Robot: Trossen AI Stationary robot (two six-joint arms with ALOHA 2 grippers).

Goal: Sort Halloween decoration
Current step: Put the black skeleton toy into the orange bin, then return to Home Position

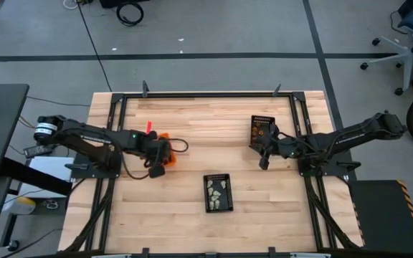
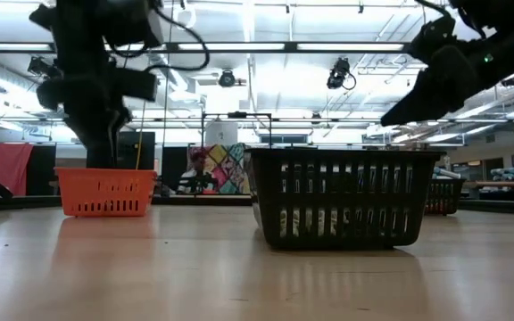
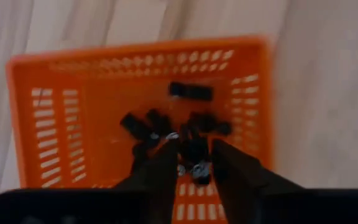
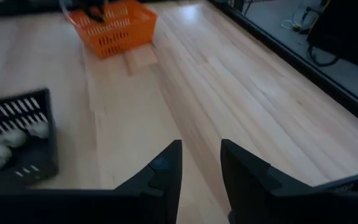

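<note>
The left gripper (image 3: 194, 163) hangs directly over the orange bin (image 1: 162, 136) on the left side of the counter (image 1: 192, 179). Its fingers (image 3: 160, 174) are parted with a narrow gap, and a small black piece (image 3: 197, 169) shows in that gap; whether it is gripped or lies loose in the bin I cannot tell. More black pieces (image 3: 166, 124) lie clustered on the bin's floor. The right gripper (image 4: 201, 165) hovers above bare wood just beside the far black mesh bin (image 1: 262, 129) on the right, fingers slightly apart and holding nothing. Pale pieces (image 1: 219, 192) lie in the near black mesh bin (image 1: 218, 177) at the middle.
</note>
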